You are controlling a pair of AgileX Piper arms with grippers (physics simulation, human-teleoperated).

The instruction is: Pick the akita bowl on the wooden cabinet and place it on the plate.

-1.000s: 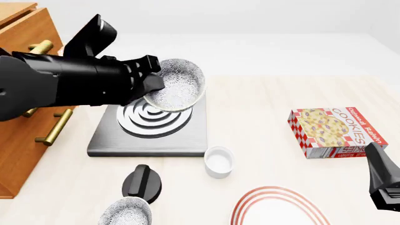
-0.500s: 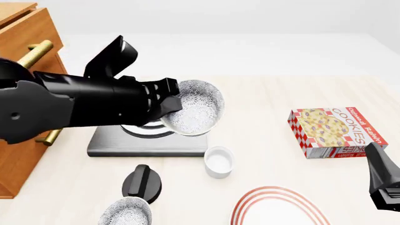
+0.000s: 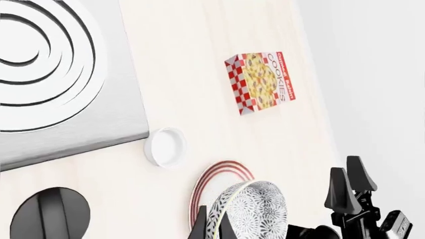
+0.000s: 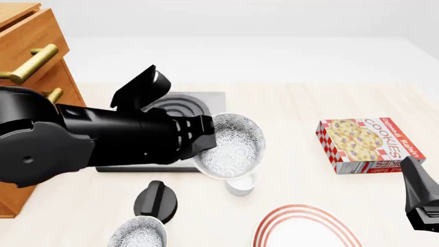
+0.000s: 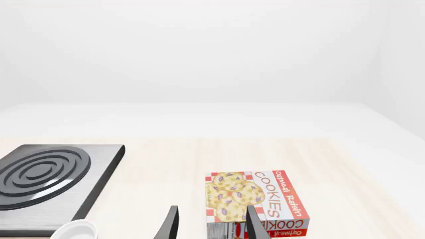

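My left gripper (image 4: pixel 207 138) is shut on the rim of the speckled akita bowl (image 4: pixel 235 146) and holds it tilted in the air above the stove's near right corner. In the left wrist view the akita bowl (image 3: pixel 256 211) sits between my left gripper's (image 3: pixel 212 227) fingers. The red-ringed white plate (image 4: pixel 309 229) lies at the near edge, right of and below the bowl; the plate (image 3: pixel 222 173) also shows past the bowl's rim. The wooden cabinet (image 4: pixel 28 56) stands at far left. My right gripper (image 4: pixel 422 200) waits open at near right, fingers (image 5: pixel 169 224) apart and empty.
A grey stove plate (image 4: pixel 185 103) lies behind the bowl. A white ramekin (image 4: pixel 240 185) is partly hidden under it. A black knob (image 4: pixel 156 201) and a twin speckled bowl (image 4: pixel 137 234) sit near left. A cookie box (image 4: pixel 367 144) lies at right.
My left arm has carried the bowl right and toward the near edge, from over the stove rings to over the ramekin. The right arm has stayed still.
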